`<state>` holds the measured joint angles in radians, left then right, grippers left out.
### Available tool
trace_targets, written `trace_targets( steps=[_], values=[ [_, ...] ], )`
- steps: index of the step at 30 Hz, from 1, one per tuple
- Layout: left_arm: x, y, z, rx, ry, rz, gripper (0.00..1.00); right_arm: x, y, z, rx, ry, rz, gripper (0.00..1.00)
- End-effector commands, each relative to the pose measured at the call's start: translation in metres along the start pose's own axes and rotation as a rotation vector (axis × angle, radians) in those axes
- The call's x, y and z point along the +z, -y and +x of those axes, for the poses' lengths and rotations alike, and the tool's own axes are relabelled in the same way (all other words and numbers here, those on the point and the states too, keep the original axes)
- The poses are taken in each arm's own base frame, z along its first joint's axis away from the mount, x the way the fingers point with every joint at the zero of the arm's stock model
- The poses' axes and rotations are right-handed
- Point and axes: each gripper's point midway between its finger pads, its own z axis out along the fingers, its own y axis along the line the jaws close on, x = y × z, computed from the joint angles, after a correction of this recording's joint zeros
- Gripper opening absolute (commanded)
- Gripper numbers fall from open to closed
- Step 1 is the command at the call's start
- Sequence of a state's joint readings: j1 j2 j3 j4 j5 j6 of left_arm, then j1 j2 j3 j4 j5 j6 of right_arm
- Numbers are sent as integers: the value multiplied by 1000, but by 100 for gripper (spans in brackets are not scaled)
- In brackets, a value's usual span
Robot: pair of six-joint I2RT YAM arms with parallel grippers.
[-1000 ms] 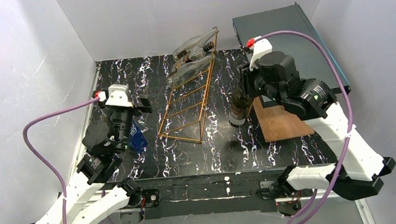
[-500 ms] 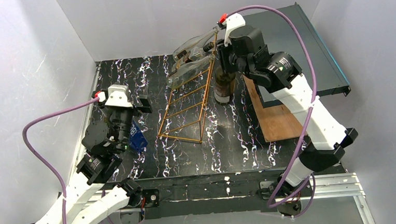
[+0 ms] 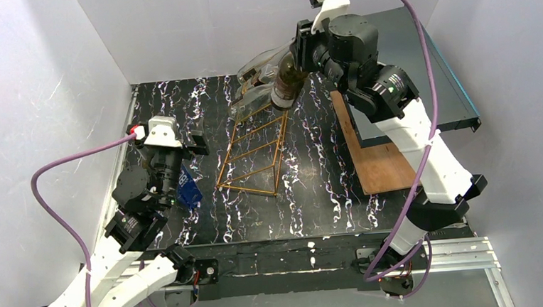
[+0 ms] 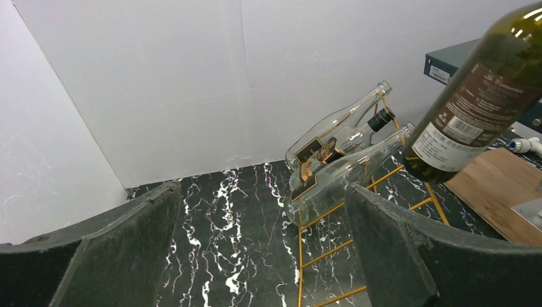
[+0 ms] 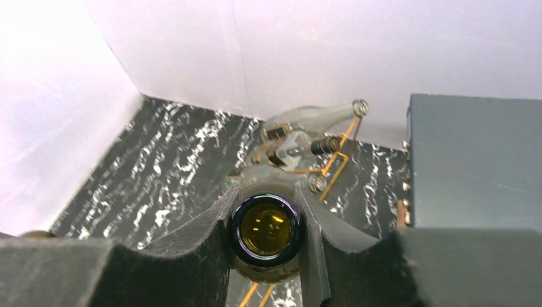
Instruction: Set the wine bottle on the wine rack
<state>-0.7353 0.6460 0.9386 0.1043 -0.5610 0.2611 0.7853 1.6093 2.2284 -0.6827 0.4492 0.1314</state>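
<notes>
A dark olive wine bottle [image 3: 283,83] hangs base-down and tilted in the air, with my right gripper [image 3: 304,50] shut on its neck. In the right wrist view its open mouth [image 5: 266,231] sits between the jaws of that gripper [image 5: 266,203]. The bottle [image 4: 476,96] hovers over the far, upper end of the copper-gold wire wine rack [image 3: 254,149], beside three clear bottles [image 3: 260,99] that lie on the rack. My left gripper [image 3: 172,142] stands open and empty at the left of the rack, well clear of it, its jaws [image 4: 262,256] wide apart.
A dark flat box [image 3: 397,46] stands at the back right, close behind the right arm. A wooden board [image 3: 379,157] lies on the black marbled table [image 3: 314,193] to the right of the rack. A small blue object [image 3: 188,190] sits by the left arm. White walls enclose three sides.
My right arm has carried the bottle from low at the rack's right side up and back-left to above the rack's far end, tilting it. The left arm has not moved.
</notes>
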Motion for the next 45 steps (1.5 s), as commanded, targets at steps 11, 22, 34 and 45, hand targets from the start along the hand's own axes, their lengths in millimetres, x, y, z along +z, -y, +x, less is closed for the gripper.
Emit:
trace_targets(
  steps=[11, 22, 34, 45],
  values=[
    [-8, -12, -14, -28, 53, -30, 99, 33, -28, -66, 205, 320, -69, 1],
    [-10, -12, -18, -41, 67, -24, 99, 78, -41, -24, 188, 260, -64, 1],
    [-10, -13, -18, -40, 66, -26, 99, 118, -58, 8, 193, 284, -93, 1],
    [-9, -11, -17, -41, 63, -20, 99, 145, -79, 52, 180, 236, -143, 1]
  ],
)
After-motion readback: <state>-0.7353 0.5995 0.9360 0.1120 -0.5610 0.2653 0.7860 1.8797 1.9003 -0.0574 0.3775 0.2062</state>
